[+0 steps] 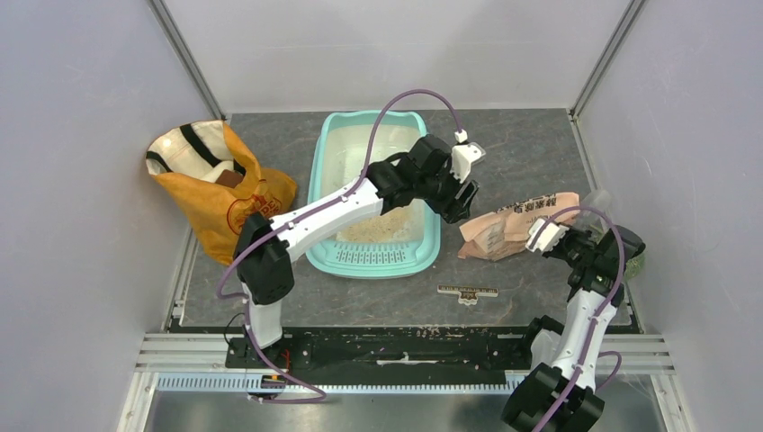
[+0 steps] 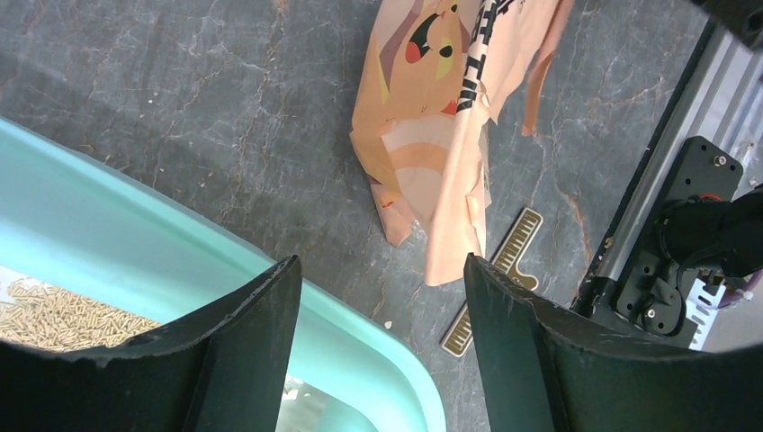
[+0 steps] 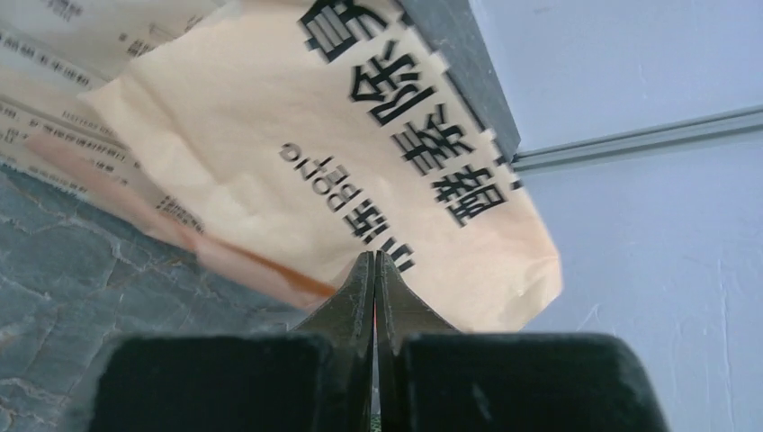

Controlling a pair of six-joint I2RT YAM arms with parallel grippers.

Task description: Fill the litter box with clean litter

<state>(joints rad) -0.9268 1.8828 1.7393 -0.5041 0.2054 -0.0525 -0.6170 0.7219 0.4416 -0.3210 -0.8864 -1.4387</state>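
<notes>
Hovering over litter box (image 2: 193,261) rim, L jaws wide open, empty; R jaws shut, empty, at paper bag (image 3: 297,162); litter pellets (image 2: 54,319) in box.

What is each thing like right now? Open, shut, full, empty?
Litter box, partly filled, litter heaped at its grate end.
Paper bag, lying on its side, crumpled.
Orange bag, upright, mouth open.
Left claw, open, empty, beside the box's rim.
Right claw, shut, tips at the paper bag.

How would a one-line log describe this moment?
left gripper open above litter box rim | right gripper shut at paper bag | some clean litter inside
</notes>
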